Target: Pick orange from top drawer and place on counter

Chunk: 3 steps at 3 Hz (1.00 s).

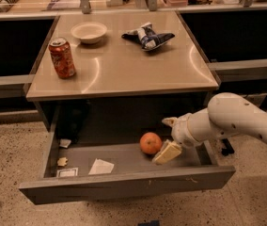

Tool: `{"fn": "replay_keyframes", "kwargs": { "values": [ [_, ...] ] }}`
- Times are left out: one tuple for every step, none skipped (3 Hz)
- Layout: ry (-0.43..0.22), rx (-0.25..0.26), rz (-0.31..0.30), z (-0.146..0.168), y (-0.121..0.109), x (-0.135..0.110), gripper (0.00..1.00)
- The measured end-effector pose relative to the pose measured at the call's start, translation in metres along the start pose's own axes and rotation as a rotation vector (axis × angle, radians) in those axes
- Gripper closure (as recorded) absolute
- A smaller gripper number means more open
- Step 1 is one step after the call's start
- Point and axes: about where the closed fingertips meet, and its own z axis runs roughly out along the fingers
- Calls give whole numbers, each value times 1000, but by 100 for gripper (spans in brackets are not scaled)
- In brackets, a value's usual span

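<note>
The orange [150, 143] lies inside the open top drawer [124, 185], right of its middle. My gripper [167, 136] is down in the drawer just right of the orange. It is open: one finger [169, 122] is at the back and the other finger [167, 152] is in front, close to the orange's right side. The fruit is not held. The white arm reaches in from the right. The beige counter [129, 65] is directly above the drawer.
On the counter stand an orange-red soda can [62, 58] at the left, a white bowl [89, 32] at the back and a crumpled chip bag [146, 36]. Paper scraps [100, 166] lie in the drawer's left part. A cluttered ledge runs behind.
</note>
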Motion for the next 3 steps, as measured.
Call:
{"fn": "replay_keyframes", "kwargs": {
  "values": [
    [-54,-3,-8,19,-4,-7,21],
    [-97,-19,-19,36,-3,-12,20],
    [-108,-41,-43,51,2,-10,21]
  ]
}}
